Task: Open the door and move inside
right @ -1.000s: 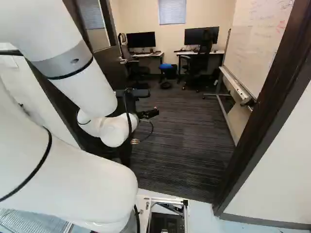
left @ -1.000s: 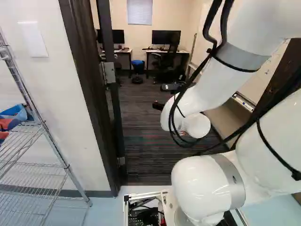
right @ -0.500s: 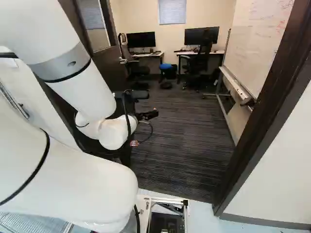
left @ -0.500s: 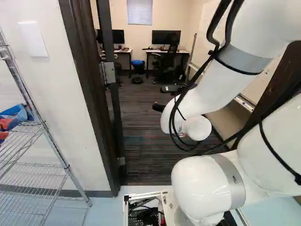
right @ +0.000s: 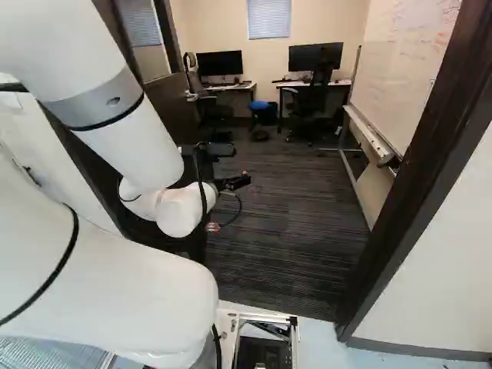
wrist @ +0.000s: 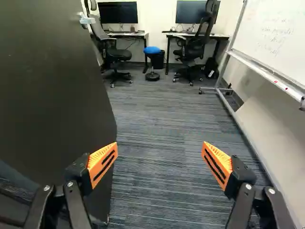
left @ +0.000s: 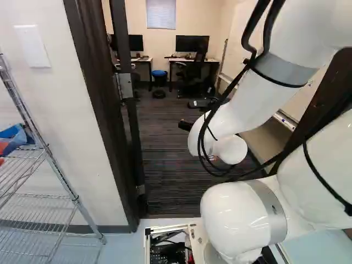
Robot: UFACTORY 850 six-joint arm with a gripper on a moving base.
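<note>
Spread wide, the fingers (wrist: 102, 164) held nothing; the dark door (wrist: 52, 100) stood open beside them. Entering well likely called for rolling slowly and straight, the arm (right: 134, 146) tucked clear of both door and dark doorframe (right: 411, 184).

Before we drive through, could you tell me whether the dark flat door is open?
Open: the door stands swung aside, striped grey carpet showing past its edge.

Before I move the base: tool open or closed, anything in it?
Tool: open, fingers wide apart, nothing held; the dark door stands beside it, ungripped.
</note>
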